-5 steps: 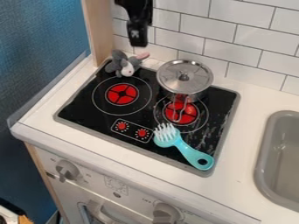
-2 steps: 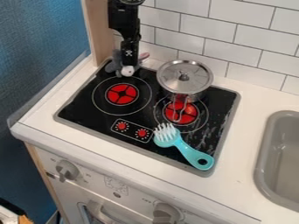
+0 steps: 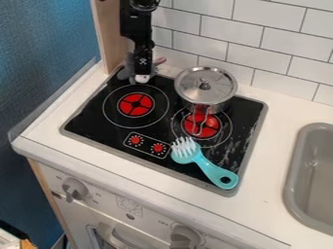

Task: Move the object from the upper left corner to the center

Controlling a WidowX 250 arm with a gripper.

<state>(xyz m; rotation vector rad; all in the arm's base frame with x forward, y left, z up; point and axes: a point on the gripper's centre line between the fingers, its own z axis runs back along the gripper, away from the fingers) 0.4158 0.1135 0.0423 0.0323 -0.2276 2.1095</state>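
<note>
The black gripper [image 3: 143, 72] hangs down from the top edge at the upper left, over the grey plush toy [image 3: 130, 69]. That toy lies at the upper left corner of the black stovetop [image 3: 91, 118], and the gripper covers its middle. Its grey ear side shows left of the gripper, a pink tip at the right and a white face below. Whether the gripper holds the toy cannot be told.
A silver pot with a lid [image 3: 206, 86] stands on the stove's back right. A turquoise brush [image 3: 207, 165] lies across the front right of the stove. To the right is a grey sink [image 3: 294, 185]; a tiled wall [image 3: 273, 44] rises behind.
The gripper has come down and slightly left from above, onto the plush toy, most of it in the first half second. The toy's white face now shows just below the gripper; pot and brush have not moved.
</note>
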